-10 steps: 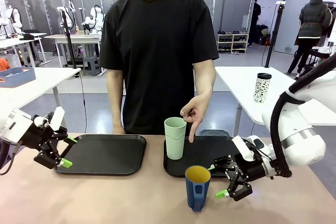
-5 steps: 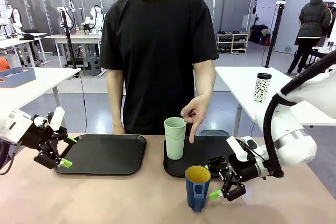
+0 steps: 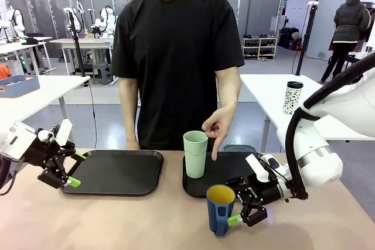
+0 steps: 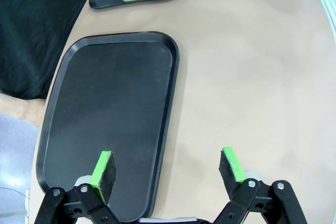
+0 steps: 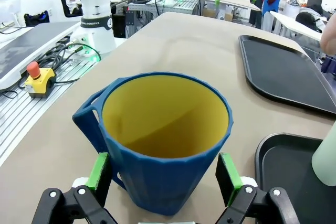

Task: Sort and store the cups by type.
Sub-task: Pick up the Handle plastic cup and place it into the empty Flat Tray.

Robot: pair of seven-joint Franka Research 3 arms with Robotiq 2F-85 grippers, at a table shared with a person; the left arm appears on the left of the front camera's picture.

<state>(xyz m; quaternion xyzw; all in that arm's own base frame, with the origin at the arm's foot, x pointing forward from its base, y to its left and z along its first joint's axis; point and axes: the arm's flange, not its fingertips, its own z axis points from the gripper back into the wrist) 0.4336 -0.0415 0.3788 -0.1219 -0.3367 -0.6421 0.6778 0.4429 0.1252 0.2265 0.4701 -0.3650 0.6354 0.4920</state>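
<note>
The right gripper point(image 3: 242, 206) has slid left along the table toward the dark blue mug point(image 3: 220, 209), and its open green-padded jaws now bracket the mug's sides.

The room is bright and evenly lit from overhead, and shadows on the counter point(image 3: 117, 221) are soft and short. The two black trays, the left tray point(image 4: 110, 119) and the right tray point(image 3: 225, 171), carry a dull sheen with no hard glare. The front view is sharp throughout. Both wrist views bend straight lines near their edges. In the right wrist view the blue mug point(image 5: 165, 140) is crisp, while the far background goes slightly soft.
</note>
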